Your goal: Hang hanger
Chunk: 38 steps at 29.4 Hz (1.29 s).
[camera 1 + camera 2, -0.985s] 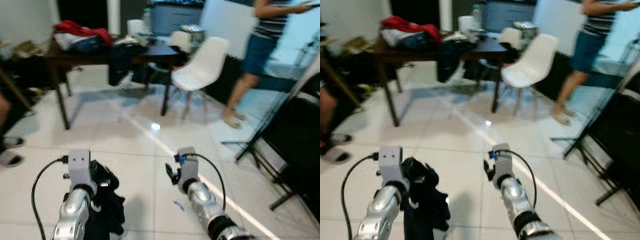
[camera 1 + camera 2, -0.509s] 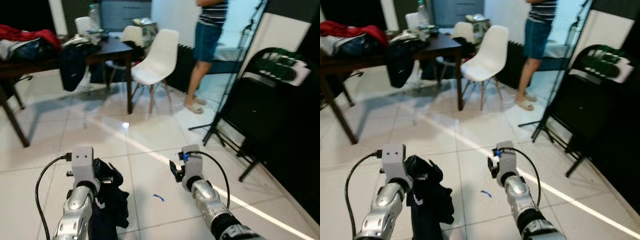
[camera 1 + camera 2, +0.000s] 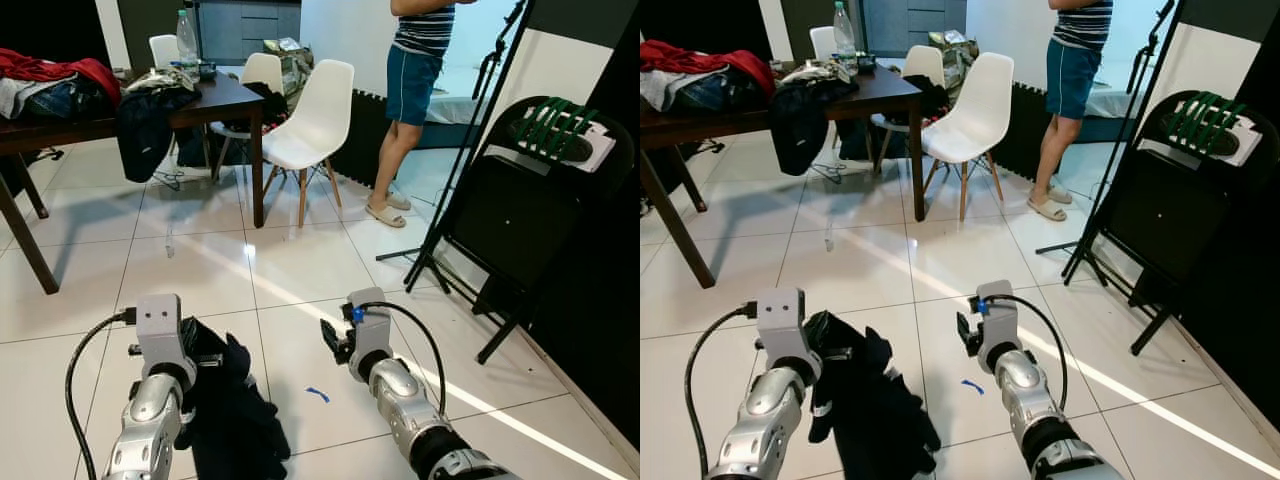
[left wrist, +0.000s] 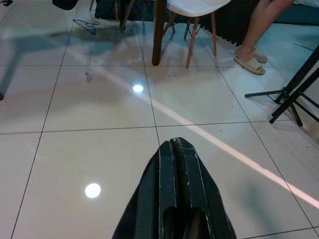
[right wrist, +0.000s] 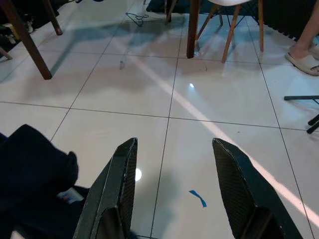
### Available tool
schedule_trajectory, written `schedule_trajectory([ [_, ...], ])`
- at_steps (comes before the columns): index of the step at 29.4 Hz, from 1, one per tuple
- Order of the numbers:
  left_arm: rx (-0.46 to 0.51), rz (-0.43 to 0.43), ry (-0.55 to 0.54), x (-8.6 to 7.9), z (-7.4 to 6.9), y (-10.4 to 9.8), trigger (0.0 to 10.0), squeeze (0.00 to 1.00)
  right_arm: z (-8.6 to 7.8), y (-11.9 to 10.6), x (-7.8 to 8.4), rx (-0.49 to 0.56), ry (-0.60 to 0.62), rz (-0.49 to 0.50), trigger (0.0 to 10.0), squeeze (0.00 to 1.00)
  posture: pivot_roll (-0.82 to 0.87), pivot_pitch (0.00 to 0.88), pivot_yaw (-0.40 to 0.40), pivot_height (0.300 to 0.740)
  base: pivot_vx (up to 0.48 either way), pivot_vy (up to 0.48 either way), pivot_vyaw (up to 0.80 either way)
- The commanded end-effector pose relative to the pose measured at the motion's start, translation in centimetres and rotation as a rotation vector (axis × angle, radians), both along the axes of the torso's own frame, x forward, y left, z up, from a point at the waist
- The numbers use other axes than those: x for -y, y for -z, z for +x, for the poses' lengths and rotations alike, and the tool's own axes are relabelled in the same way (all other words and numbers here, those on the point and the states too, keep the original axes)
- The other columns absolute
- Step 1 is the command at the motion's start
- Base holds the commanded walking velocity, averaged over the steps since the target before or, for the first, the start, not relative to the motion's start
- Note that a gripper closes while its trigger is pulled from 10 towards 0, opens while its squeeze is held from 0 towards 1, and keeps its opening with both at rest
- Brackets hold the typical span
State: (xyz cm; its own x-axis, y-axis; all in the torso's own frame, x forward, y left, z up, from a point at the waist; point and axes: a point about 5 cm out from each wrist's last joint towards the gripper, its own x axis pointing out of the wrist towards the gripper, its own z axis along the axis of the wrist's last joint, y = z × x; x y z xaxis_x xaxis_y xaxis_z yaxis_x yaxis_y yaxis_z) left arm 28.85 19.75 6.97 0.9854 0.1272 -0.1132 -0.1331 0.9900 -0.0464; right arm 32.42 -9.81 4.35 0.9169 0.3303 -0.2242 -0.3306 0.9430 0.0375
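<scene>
A dark wooden table (image 3: 215,100) stands at the far left on the glossy white tiled floor (image 3: 210,265), piled with a red garment (image 3: 60,68) and other clothes, a clear plastic bottle (image 3: 185,35) upright near its right end and a dark jacket (image 3: 145,125) hanging over its edge. Near left, the left gripper (image 4: 177,164) has its two black fingers pressed flat together, pinching a crumpled black garment (image 3: 865,400) that hangs beside the silver arm just above the tiles; no hanger can be made out in the cloth. A small blue scrap of tape (image 3: 317,394) lies on the floor between the arms. The right gripper (image 5: 174,184) hovers over bare tile with its fingers spread wide, grasping nothing. Behind it a white moulded chair (image 3: 310,125) with wooden legs stands by the table. Further right a person in blue shorts (image 3: 412,85) and sandals stands at the far side. At the right edge a black folding chair (image 3: 530,200) leans beside a black tripod stand (image 3: 470,160).
</scene>
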Motion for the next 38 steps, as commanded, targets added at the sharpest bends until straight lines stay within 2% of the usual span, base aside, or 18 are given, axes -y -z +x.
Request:
schedule_trajectory([
  [1,0.047,0.007,0.01,0.0,0.44,-1.17,10.0,0.0,0.36,-0.57,0.11,0.025,0.009,0.015,10.0,0.0,0.18,0.0,-0.049,0.74,0.259,0.0,0.0],
  [23,0.048,0.017,0.015,-0.05,0.41,-1.39,10.0,0.0,0.18,-0.5,0.01,0.03,-0.004,0.026,10.0,0.0,0.18,0.0,-0.052,0.74,0.351,0.0,0.0],
  [38,0.042,0.029,0.024,-0.04,0.99,-1.86,10.0,0.0,0.48,-0.99,-0.38,0.046,-0.015,0.033,10.0,0.0,0.19,0.0,-0.052,0.74,0.405,0.0,0.0],
])
